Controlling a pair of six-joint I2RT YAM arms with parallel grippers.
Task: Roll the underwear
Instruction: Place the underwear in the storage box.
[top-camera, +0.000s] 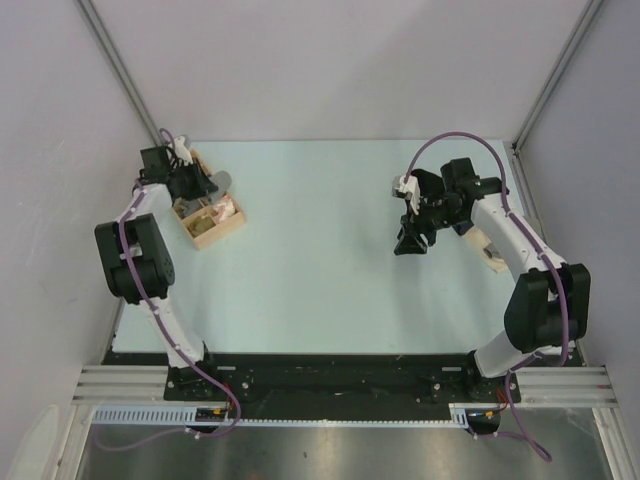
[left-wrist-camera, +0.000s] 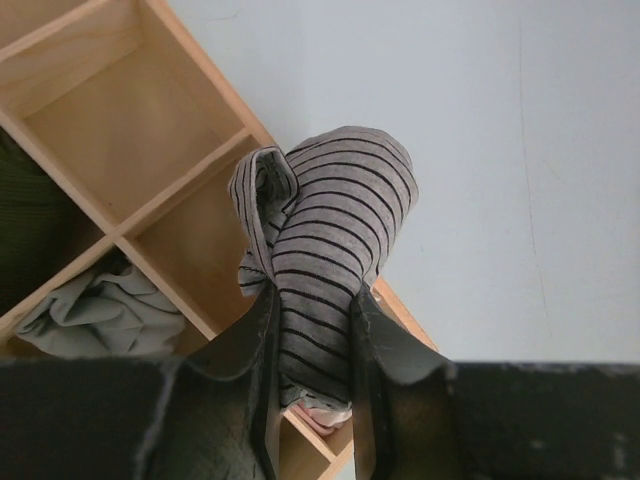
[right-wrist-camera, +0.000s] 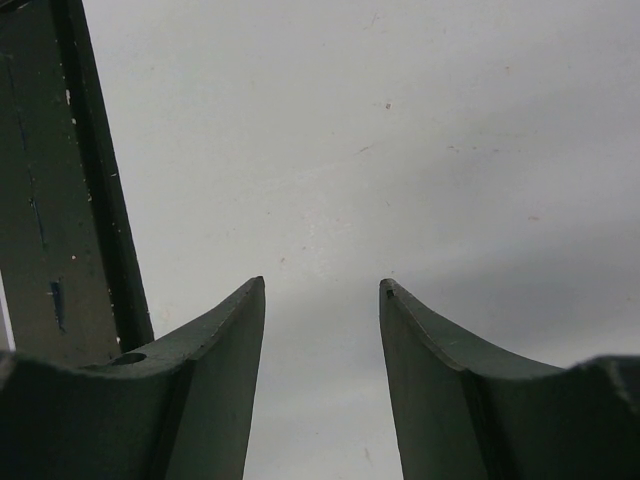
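The underwear (left-wrist-camera: 330, 220) is a grey cloth with thin dark stripes, rolled into a bundle. My left gripper (left-wrist-camera: 312, 300) is shut on it and holds it over the wooden box (left-wrist-camera: 130, 130), above the compartment by the box's outer wall. In the top view the left gripper (top-camera: 205, 185) is at the far left over the box (top-camera: 228, 228), and the roll shows as a small grey patch (top-camera: 222, 180). My right gripper (top-camera: 412, 243) is open and empty above bare table at the right; its fingers (right-wrist-camera: 225, 350) frame only the table surface.
The wooden box has several compartments. One holds a green-grey garment (left-wrist-camera: 100, 310), one a dark garment (left-wrist-camera: 20, 230), and a pink-white one (left-wrist-camera: 320, 412) lies under the roll. The pale table (top-camera: 320, 260) is walled at the back and sides.
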